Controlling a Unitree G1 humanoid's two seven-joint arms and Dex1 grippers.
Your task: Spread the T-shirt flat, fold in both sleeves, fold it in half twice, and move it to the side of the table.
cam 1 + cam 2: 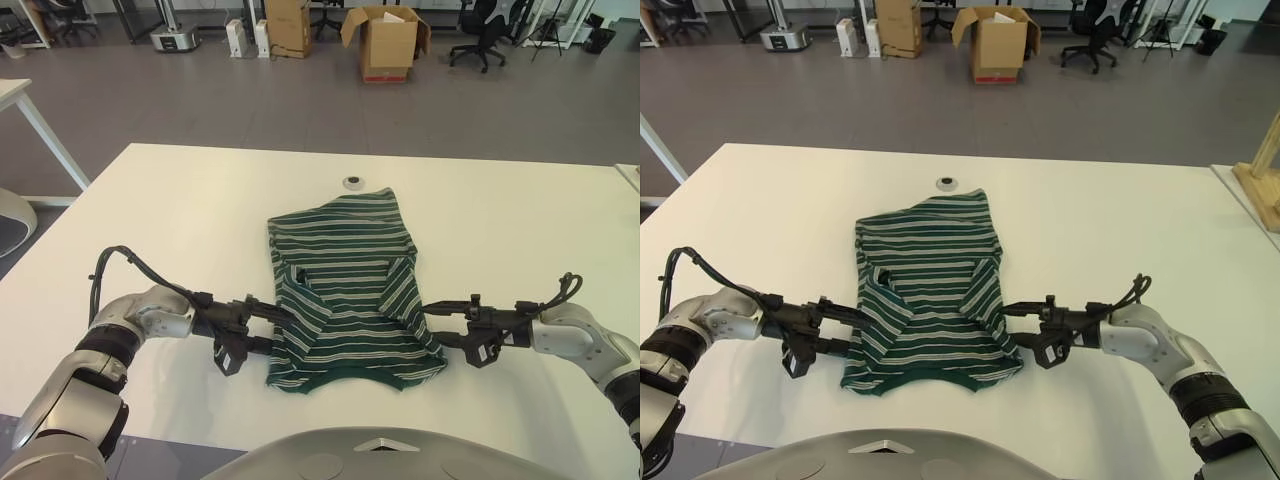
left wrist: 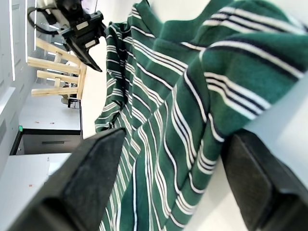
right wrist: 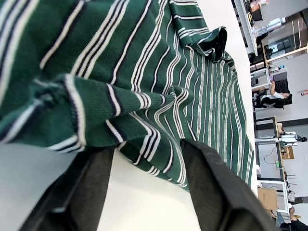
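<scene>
A green T-shirt with white stripes (image 1: pixel 345 280) lies on the white table (image 1: pixel 180 200), both sleeves folded in over the body, collar towards me. My left gripper (image 1: pixel 272 327) is at the shirt's left edge near the collar, open, its fingers (image 2: pixel 96 183) either side of the cloth edge. At the right edge near the collar, my right gripper (image 1: pixel 432 323) stands open as well, the fabric fold between its fingers (image 3: pixel 221 192). The left wrist view also catches the right gripper (image 2: pixel 84 36) across the shirt.
A small round object (image 1: pixel 353 182) sits on the table just beyond the shirt's hem end. Wide bare tabletop lies left and right of the shirt. A wooden frame (image 1: pixel 1262 170) stands past the table's right edge. Cardboard boxes (image 1: pixel 385 42) are on the floor behind.
</scene>
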